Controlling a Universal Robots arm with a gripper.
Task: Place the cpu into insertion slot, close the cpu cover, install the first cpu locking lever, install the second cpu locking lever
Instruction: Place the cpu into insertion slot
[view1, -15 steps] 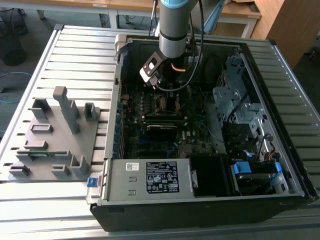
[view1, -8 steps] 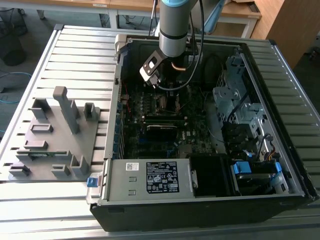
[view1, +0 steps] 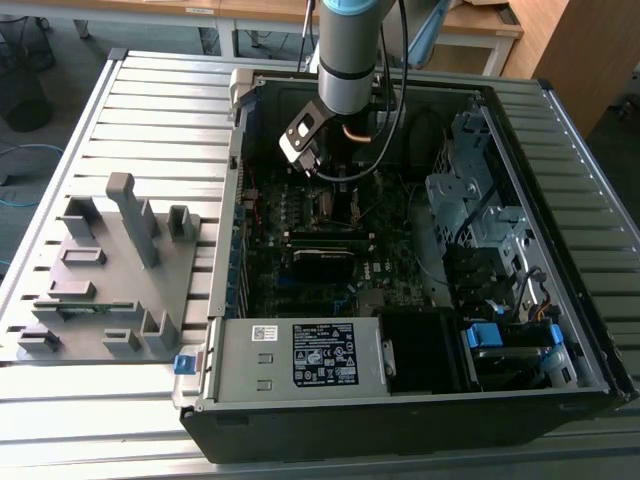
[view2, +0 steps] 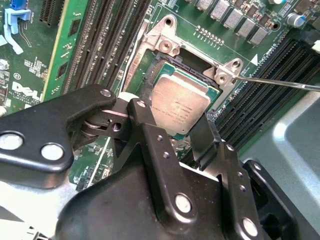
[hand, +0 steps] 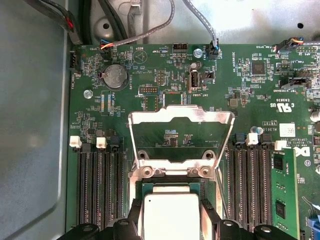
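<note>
Where the hand (view2: 172, 122) is: low over the motherboard (hand: 125, 100), in the far half of the open computer case (view1: 400, 400), at the end of the arm (view1: 345, 60) that comes down from above.
Hand state: its two black fingers (view2: 145, 135) press on opposite edges of the cpu, clamped on it.
Cpu: the cpu (view2: 180, 100) lies silver side up in the insertion slot (view2: 152, 72); whether it is fully seated I cannot tell.
Cpu cover: the cpu cover (hand: 180, 112) is open, tilted up from its hinge at the slot's edge.
Locking lever: a thin locking lever (view2: 280, 82) juts out free from one slot corner.
Memory slots: long black memory slots (hand: 100, 185) flank the slot on both sides.
Desk: the case rests on a slatted desk (view1: 90, 420); a grey fixture plate (view1: 100, 290) lies just beside the case, on the exterior view's left.
</note>
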